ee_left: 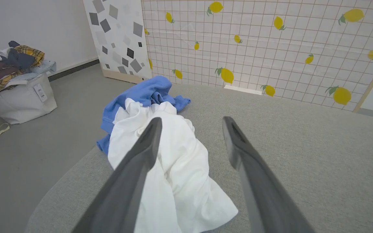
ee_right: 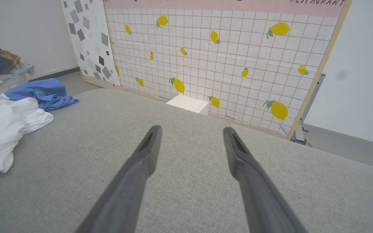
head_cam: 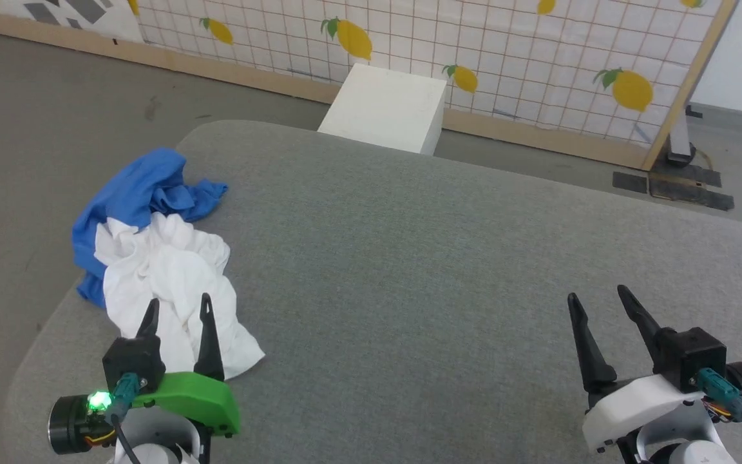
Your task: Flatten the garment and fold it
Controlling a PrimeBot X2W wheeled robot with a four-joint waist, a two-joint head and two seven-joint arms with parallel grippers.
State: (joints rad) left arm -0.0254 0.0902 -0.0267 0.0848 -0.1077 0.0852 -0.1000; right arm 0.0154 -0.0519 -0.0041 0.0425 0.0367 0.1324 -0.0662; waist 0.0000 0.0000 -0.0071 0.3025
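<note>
Grey tabletop (head_cam: 409, 258) is carrying a limp shirt (head_cam: 165, 264), likely pinchable at its near corner; left end effector (head_cam: 178, 299) and right end effector (head_cam: 596, 292) are gaping empty

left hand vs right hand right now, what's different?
Shell: the left hand has a green cover at its base, the right hand a white one.
Position: the left hand overlaps the white part of the crumpled garment near the left edge of the grey surface. The right hand is over bare surface, well away from the garment.
Shared: both are open and hold nothing.
</note>
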